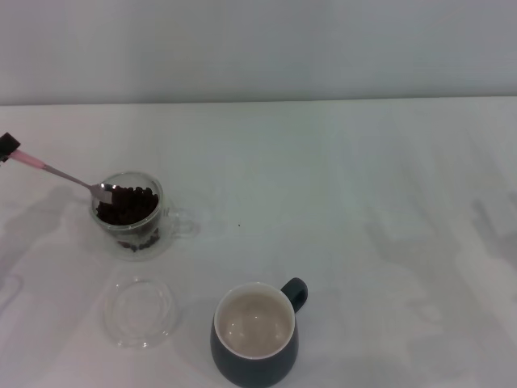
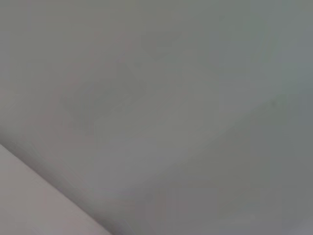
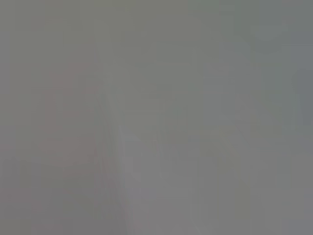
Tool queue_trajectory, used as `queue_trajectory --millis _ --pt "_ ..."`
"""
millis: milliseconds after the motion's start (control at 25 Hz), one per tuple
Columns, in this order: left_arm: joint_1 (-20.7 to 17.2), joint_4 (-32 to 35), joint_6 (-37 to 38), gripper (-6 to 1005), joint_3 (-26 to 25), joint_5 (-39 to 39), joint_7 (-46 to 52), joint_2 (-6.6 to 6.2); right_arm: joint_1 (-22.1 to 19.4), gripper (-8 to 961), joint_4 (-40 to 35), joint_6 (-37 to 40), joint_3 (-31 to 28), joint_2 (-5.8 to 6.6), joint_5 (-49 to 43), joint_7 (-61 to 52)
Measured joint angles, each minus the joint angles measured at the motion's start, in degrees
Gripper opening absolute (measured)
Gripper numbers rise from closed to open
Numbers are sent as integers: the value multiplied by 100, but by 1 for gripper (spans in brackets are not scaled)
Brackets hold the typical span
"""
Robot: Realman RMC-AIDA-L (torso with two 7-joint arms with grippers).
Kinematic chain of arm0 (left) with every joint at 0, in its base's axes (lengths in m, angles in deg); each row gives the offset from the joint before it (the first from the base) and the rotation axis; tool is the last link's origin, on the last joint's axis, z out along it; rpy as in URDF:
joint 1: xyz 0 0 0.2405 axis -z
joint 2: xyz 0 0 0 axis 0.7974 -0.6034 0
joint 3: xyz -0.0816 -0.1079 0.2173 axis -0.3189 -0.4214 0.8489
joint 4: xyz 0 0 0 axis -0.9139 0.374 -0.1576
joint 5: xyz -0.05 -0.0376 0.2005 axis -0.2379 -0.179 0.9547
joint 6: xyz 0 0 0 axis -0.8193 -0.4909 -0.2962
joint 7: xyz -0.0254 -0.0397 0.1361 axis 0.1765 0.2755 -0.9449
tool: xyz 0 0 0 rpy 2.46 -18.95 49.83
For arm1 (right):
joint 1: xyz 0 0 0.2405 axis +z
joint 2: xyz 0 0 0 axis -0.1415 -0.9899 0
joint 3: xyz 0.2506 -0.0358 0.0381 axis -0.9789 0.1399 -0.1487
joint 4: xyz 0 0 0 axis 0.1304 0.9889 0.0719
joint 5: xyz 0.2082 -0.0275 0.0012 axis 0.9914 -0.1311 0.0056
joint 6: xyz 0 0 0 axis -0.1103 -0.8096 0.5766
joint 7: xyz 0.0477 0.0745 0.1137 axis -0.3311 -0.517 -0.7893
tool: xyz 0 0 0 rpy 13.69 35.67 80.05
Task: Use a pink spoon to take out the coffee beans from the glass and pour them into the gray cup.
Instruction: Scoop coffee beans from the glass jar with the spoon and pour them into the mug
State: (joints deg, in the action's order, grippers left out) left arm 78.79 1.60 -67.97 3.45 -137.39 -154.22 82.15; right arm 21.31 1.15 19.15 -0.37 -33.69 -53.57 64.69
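Left gripper point(image 1: 8, 147), closed on the slim pale pink spoon point(image 1: 69, 178), rests its silver bowl on dark coffee beans point(image 1: 127, 206) in the clear double-walled glass point(image 1: 133, 216). Blue-gray ceramic cup point(image 1: 254, 335) stands nearer, right of the glass. Right gripper unseen.

Wide bare stretch of white table point(image 1: 363, 178) seen at back and on right side. Left side is blocked by glass point(image 1: 133, 214) with pink spoon point(image 1: 73, 179) slanting out over its rim toward left gripper point(image 1: 8, 147). Flat clear saucer point(image 1: 140, 312) lies near front of glass. Gray cup point(image 1: 254, 335) stands at front middle; narrow gap seen between saucer and cup.
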Motion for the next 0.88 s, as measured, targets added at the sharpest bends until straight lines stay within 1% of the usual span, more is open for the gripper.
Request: queue_trajectory --millis 200,320,600,880 --pt "-141 -136 -66 136 3 -319 33 -1 -5 693 -6 0 30 0 -13 0" --pt "-234 -142 -140 136 3 -484 77 31 -23 693 -8 0 36 0 -23 0" --pt "-297 -342 -456 136 -7 -825 189 41 -35 693 -9 1 60 0 -27 0" --pt "-343 -361 -519 137 -6 -862 269 47 -35 693 -4 -1 60 0 -27 0"
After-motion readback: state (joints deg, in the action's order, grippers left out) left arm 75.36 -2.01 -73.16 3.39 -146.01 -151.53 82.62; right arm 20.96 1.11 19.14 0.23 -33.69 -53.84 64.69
